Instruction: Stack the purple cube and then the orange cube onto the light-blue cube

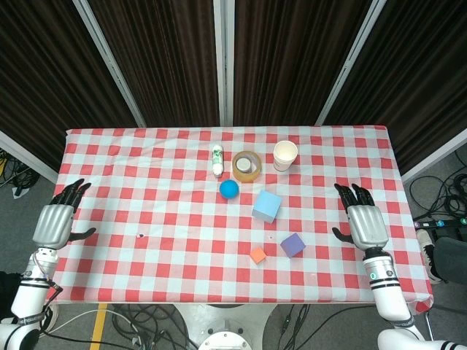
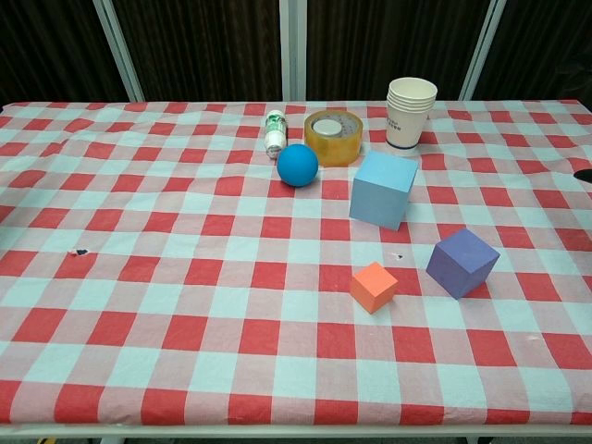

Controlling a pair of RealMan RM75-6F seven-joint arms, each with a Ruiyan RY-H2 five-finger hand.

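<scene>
The light-blue cube [image 1: 267, 205] [image 2: 383, 190] stands right of the table's middle. The purple cube [image 1: 292, 245] [image 2: 462, 262] lies nearer the front and to its right. A smaller orange cube [image 1: 257, 255] [image 2: 374, 287] sits left of the purple one, well in from the front edge. None of the three touches another. My left hand [image 1: 58, 216] hovers at the table's left edge, fingers spread and holding nothing. My right hand [image 1: 363, 219] is at the right side, also spread and holding nothing, well right of the purple cube. A fingertip of my right hand shows in the chest view.
A blue ball [image 1: 229, 189] [image 2: 297, 165] lies just behind and left of the light-blue cube. Behind it are a tape roll [image 1: 246, 165] [image 2: 332, 136], a white bottle [image 1: 217, 160] [image 2: 275, 131] on its side, and a stack of paper cups [image 1: 285, 155] [image 2: 410, 112]. The red-checked table [image 1: 146, 219] runs on a good way in front of the cubes.
</scene>
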